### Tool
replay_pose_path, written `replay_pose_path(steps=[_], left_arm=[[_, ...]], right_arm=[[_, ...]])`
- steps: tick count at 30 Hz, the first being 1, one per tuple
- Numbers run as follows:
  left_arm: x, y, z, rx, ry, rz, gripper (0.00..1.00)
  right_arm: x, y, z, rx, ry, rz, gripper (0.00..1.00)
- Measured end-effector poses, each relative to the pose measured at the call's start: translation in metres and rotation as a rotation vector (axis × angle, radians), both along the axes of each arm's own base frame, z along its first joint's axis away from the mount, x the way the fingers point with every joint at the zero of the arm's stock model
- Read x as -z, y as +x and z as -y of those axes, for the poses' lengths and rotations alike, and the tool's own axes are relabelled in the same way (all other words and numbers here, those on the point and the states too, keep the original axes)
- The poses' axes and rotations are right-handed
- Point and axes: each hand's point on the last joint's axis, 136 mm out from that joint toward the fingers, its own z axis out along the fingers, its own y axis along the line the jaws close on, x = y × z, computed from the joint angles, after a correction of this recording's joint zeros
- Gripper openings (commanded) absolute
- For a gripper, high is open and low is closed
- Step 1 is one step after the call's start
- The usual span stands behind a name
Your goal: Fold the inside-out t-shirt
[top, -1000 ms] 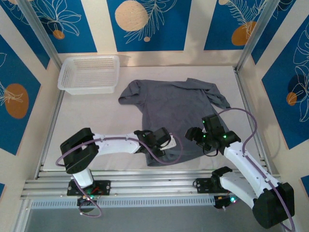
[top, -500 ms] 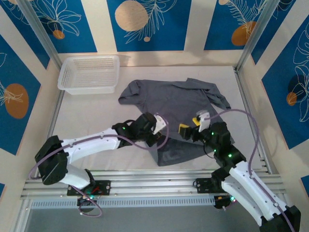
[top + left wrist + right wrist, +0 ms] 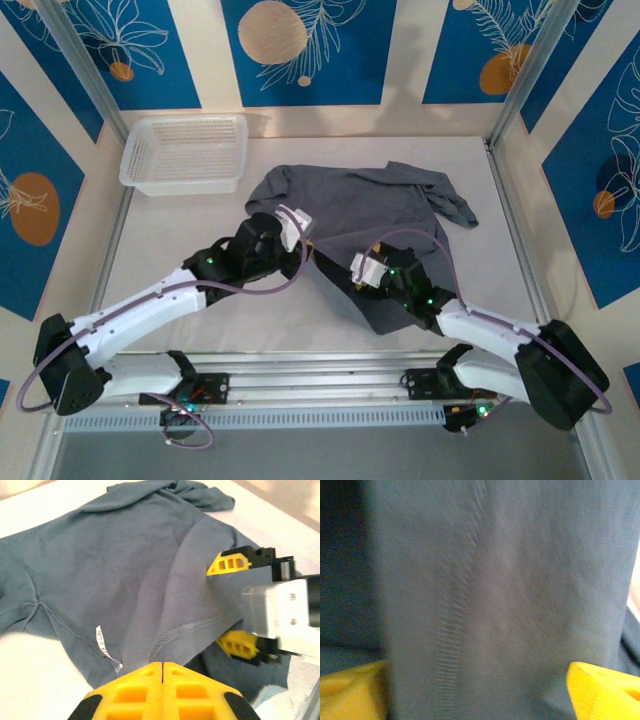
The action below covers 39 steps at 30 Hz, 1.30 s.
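Arms swung inward: your left end effector [image 3: 162, 666] pinches t-shirt [image 3: 100, 570] hem; right end effector [image 3: 233, 604], gaping astride fold, could snag it.

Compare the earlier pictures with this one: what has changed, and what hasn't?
The left hand, shut on the hem of the t-shirt, carried it toward the collar; the right hand shifted toward the left arm and stands open around the fabric. The basket stayed put.
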Motion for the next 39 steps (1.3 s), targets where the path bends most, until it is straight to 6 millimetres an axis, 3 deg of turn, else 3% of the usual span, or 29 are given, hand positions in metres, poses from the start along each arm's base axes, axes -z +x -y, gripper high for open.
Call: replay_pose_path(steps=[4,9,14,16,19,21,23,26,28,33,37,38,39], left_arm=[[-0.008,0.005,-0.026,-0.089,-0.016,0.005,0.00],[-0.016,0.019,-0.086,-0.276,-0.040,0.014,0.00],[0.004,0.030,-0.121,-0.418,-0.004,-0.033,0.00],[0.020,0.029,-0.121,-0.412,0.005,-0.068,0.14],[0.036,0.019,-0.095,-0.284,-0.044,-0.120,0.53],[0.036,0.006,-0.066,-0.150,-0.071,-0.105,0.79],[0.029,-0.012,-0.033,0.004,-0.075,-0.051,0.98],[0.024,-0.030,0.009,0.182,-0.055,0.014,0.99],[0.029,-0.024,0.028,0.228,-0.031,0.036,0.99],[0.063,-0.009,0.070,0.317,0.027,0.014,0.99],[0.085,0.002,0.090,0.312,0.049,0.000,0.97],[0.090,0.009,0.089,0.275,0.064,0.002,0.87],[0.094,0.015,0.085,0.236,0.075,-0.001,0.58]], right_arm=[[-0.010,0.021,0.019,0.113,-0.060,0.086,0.49],[-0.027,0.030,0.041,0.224,-0.038,0.123,0.00],[-0.063,0.018,0.038,0.229,0.122,0.137,0.00],[-0.079,0.011,0.029,0.201,0.206,0.124,0.00],[-0.109,0.001,0.015,0.162,0.347,0.096,0.00],[-0.128,-0.003,0.006,0.138,0.429,0.072,0.00],[-0.139,-0.006,-0.001,0.123,0.487,0.045,0.00],[-0.146,-0.010,-0.009,0.106,0.545,-0.001,0.00],[-0.144,-0.012,-0.014,0.100,0.563,-0.031,0.00],[-0.139,-0.016,-0.018,0.104,0.577,-0.086,0.00],[-0.138,-0.017,-0.017,0.115,0.579,-0.096,0.00],[-0.137,-0.016,-0.015,0.125,0.573,-0.093,0.00],[-0.137,-0.015,-0.013,0.138,0.569,-0.087,0.00]])
